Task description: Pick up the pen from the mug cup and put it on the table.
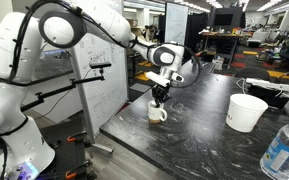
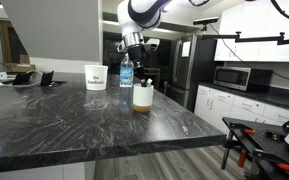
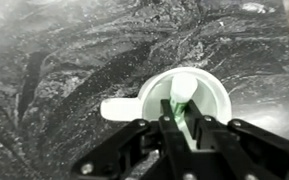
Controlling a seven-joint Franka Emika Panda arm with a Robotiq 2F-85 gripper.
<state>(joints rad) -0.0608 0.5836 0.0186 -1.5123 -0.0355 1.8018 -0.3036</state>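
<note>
White and thin, the pen (image 3: 181,97) stands inside the mug cup (image 3: 222,100), in the lower middle of the wrist view. It leans on the wall of the mug cup, with a green band on it. The mug cup's handle (image 3: 119,108) sticks out toward the left of that frame.

The pincer (image 3: 184,132) comes in from the bottom edge. Its black fingers (image 3: 202,135) are pulled in close on both sides of the pen and seem to be squeezing it. The pen has not come out of the mug cup yet.

In both exterior views the mug cup (image 1: 157,114) (image 2: 143,97) sits upright on the shiny black counter (image 3: 64,60), right under the pincer.

Here is what I think could go wrong:

- The pen is skinny and smooth, so if the squeeze is weak or off to one side, it could slip and drop back in.
- If the pincer goes up at a slant, the pen could catch on the rim and tip the light mug cup over or drag it along.
- Once it is laid down, a round pen could roll on the slick counter.

The white tub (image 1: 247,112) and the clear plastic bottle (image 1: 282,150) sit well apart, toward the right and lower right, so I think they are safe.
</note>
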